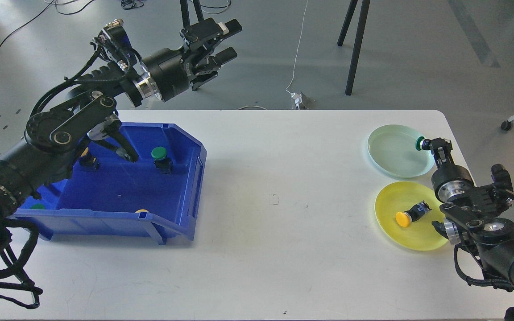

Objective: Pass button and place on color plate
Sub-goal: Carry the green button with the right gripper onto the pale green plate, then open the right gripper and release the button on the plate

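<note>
Gripping a green button (419,143) at its tip, the robot's right hand (431,146) held the part at the right-hand rim of the pale green plate (395,154), the green cap pointing in over the plate's edge; whether the button touched the plate could not be told from the head view. The right arm reached in from the lower right corner, its wrist lying beside the yellow plate (417,236), which sat just in front of the pale green one near the right end of the white surface (283,223). A yellow button (411,215) with a black body lay on its side on the yellow plate. Far across the surface, the left hand (223,41) hung in the air beyond the back edge, its two fingers spread apart and holding nothing. Below the left arm stood a blue bin (192,178) on the left part of the surface, with a second green button (161,157) upright inside it near the back wall. Small patches of green (38,206) and yellow (141,211) showed low in the bin, too little visible to tell what they were
</note>
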`<state>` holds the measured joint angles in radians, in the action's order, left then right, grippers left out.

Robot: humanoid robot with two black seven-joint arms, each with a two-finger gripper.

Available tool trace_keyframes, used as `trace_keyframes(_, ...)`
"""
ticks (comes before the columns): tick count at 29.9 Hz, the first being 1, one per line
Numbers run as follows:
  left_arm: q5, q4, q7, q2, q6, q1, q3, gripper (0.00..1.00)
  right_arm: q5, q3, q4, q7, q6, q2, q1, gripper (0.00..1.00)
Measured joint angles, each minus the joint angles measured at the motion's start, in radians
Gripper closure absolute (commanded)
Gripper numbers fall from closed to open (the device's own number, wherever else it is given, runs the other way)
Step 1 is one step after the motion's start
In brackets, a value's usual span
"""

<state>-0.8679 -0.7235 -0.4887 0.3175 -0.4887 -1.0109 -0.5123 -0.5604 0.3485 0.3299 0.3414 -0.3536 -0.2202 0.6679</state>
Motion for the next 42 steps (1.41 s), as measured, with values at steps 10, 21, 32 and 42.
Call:
trace_keyframes(10,0.013,0.006,0.0,0.0,0.0,0.0,0.0,0.21,0.009,0.006,-0.022,-0.001,-0.011,0.028,0.011,0.22)
trace_keyframes(21,0.026,0.013,0.0,0.0,0.0,0.001,0.0,0.19,0.012,0.018,-0.009,0.003,-0.015,0.048,0.037,0.19)
trace_keyframes(32,0.31,0.112,0.0,0.052,0.0,0.028,0.001,0.14,0.013,0.327,0.474,-0.001,0.019,-0.092,0.082,0.11)
trace_keyframes(42,0.452,0.297,0.0,0.246,0.0,0.029,-0.004,0.13,0.279,0.493,0.837,0.008,0.236,-0.246,0.084,0.06)
